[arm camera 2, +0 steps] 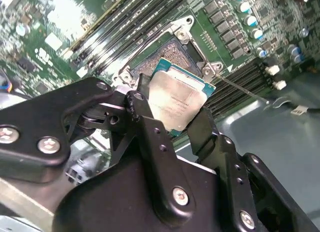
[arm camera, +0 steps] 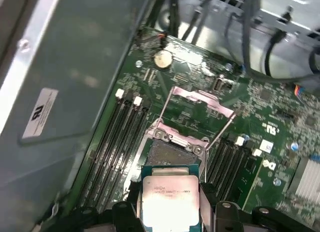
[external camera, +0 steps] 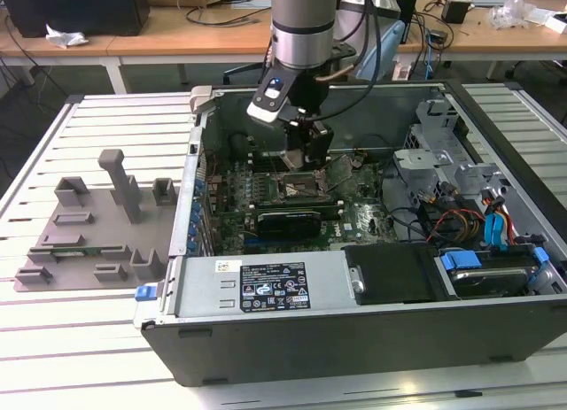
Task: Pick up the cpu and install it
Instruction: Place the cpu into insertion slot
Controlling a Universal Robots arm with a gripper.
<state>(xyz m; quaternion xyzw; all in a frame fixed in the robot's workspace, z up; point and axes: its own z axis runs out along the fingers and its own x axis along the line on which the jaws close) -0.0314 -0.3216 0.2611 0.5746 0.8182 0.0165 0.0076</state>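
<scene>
My gripper [external camera: 301, 158] hangs inside an open computer case, just above the motherboard. It is shut on the cpu [arm camera 2: 176, 99], a thin square chip with a silvery metal top and a teal-green rim, also seen as the cpu [arm camera: 169, 199] in the first wrist view. Black fingers [arm camera 2: 145, 117] press on two opposite edges of the chip. Directly below sits the open socket [arm camera: 167, 153], its metal frame [arm camera: 200, 99] tilted up and back. In the second wrist view the cpu hovers over the socket [arm camera 2: 172, 54], partly covering it.
Memory slots [arm camera: 112, 137] run on both sides of the socket. A long black expansion card [external camera: 288, 220] lies in front of the gripper in the exterior view. Drive cages and cables [external camera: 461, 215] crowd the exterior view's right. A grey fixture plate [external camera: 93, 224] lies left of the case.
</scene>
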